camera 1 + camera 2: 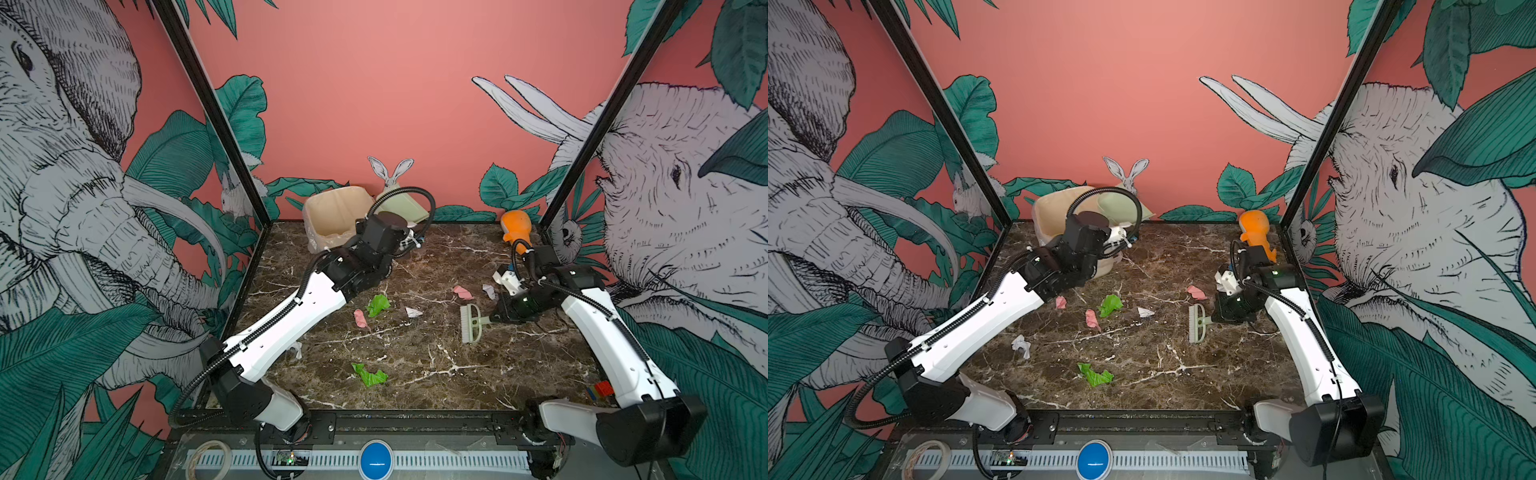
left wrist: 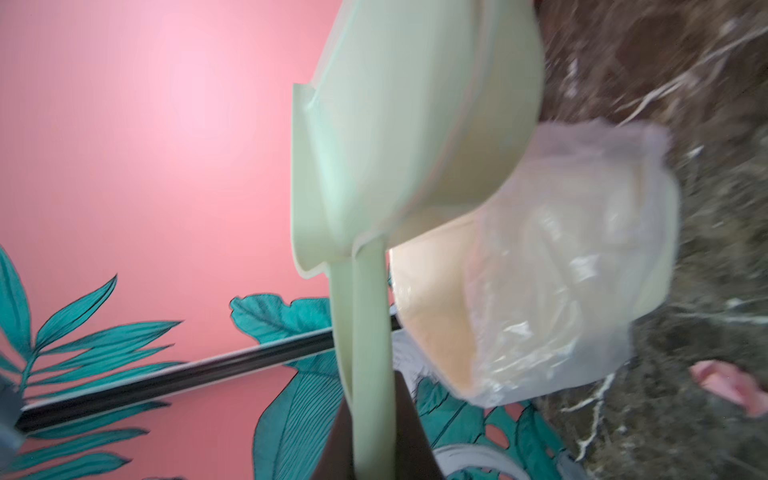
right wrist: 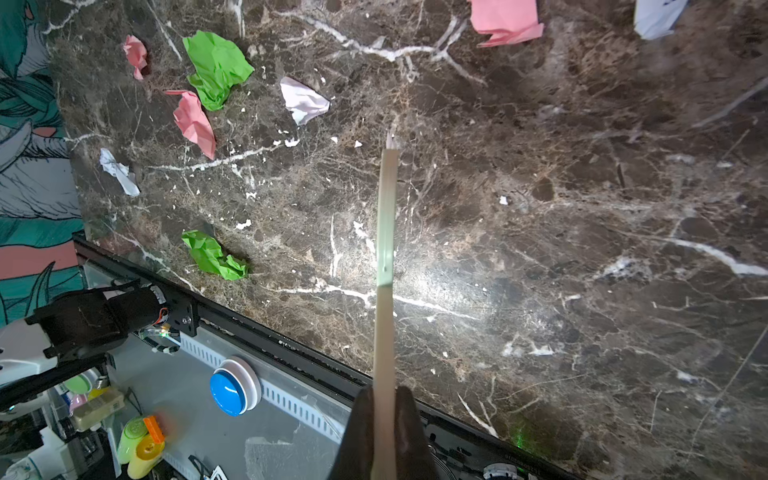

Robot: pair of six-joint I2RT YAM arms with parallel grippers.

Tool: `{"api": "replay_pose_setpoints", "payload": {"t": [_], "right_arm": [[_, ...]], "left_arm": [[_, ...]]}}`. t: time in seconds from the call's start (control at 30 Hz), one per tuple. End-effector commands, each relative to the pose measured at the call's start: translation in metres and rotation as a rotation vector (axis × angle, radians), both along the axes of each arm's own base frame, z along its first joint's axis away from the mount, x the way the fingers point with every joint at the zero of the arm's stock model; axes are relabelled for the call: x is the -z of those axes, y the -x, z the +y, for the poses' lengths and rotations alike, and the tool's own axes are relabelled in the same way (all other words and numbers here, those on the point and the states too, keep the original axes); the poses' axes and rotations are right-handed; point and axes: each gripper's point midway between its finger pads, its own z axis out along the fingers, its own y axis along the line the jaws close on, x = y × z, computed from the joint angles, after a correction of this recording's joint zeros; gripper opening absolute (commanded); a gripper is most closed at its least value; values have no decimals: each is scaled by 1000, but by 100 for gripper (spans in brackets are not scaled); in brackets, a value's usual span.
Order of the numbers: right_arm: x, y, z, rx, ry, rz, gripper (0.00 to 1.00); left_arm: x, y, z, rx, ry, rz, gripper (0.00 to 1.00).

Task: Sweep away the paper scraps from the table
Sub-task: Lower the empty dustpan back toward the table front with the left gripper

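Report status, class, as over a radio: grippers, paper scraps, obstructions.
Left gripper shut on dustpan handle, raised by bin. Right gripper shut on brush, low at table. Paper scraps scattered mid-table, unswept. Orange toy in far corner, clear of path.

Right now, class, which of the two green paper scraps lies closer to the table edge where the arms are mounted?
The lone green scrap near that edge; the other green scrap sits farther back, beside a pink scrap.

White shells [image 1: 291, 324], black joints [image 1: 376, 241], ribbed cables [image 1: 405, 190]
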Motion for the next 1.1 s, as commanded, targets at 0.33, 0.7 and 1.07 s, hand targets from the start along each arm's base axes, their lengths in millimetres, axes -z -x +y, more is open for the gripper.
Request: {"api": "replay_pose_setpoints", "payload": {"t": [0.33,0.7,1.07], "right_arm": [[-3,16,-41,191,56,-14,0],[3,16,-59,270,75,-14,0],[2,14,-61,284,68,-14,0]], "left_arm": [[154,98,-86,115,366,489,1],[262,167,-106,141,345,721,1],[316,189,-116,132,243,815,0]]}}
